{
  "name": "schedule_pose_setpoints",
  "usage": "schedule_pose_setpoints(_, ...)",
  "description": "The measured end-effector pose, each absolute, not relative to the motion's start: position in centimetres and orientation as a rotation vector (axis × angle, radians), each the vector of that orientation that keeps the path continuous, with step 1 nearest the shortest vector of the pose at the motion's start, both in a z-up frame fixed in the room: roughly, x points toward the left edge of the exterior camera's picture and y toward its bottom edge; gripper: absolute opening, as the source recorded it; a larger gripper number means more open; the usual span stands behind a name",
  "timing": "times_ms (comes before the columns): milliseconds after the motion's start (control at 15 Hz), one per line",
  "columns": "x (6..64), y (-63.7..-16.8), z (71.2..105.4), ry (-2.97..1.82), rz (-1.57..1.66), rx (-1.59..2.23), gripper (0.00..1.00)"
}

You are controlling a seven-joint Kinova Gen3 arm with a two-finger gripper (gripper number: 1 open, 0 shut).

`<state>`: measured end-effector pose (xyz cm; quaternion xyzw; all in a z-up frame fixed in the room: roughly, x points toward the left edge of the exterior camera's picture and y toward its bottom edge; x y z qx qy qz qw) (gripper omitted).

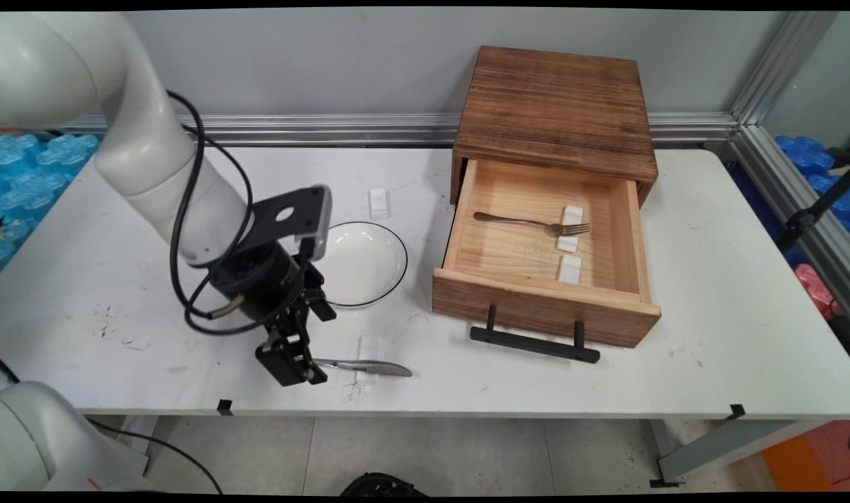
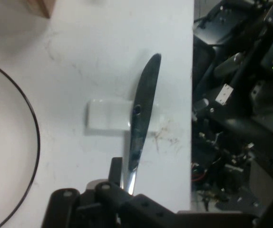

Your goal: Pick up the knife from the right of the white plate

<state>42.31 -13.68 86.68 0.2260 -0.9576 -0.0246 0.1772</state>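
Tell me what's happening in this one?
The gripper is above the table's near edge, over the handle end of a knife that lies across a small white block. A bowl sits just behind. To the right, the wooden drawer is pulled open, with a fork resting on a white block inside.

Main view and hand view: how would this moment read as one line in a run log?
black two-finger gripper: above handle of silver table knife | knife: lying across small white block, near table edge | nearby: white black-rimmed plate
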Motion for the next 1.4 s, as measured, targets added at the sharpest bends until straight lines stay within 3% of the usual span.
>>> schedule_pose_setpoints(667,44.2,-13.3,82.4,-2.772,0.004,0.599,1.0)
schedule_pose_setpoints(1400,44.5,-13.2,79.9,-2.799,0.073,0.497,1.0)
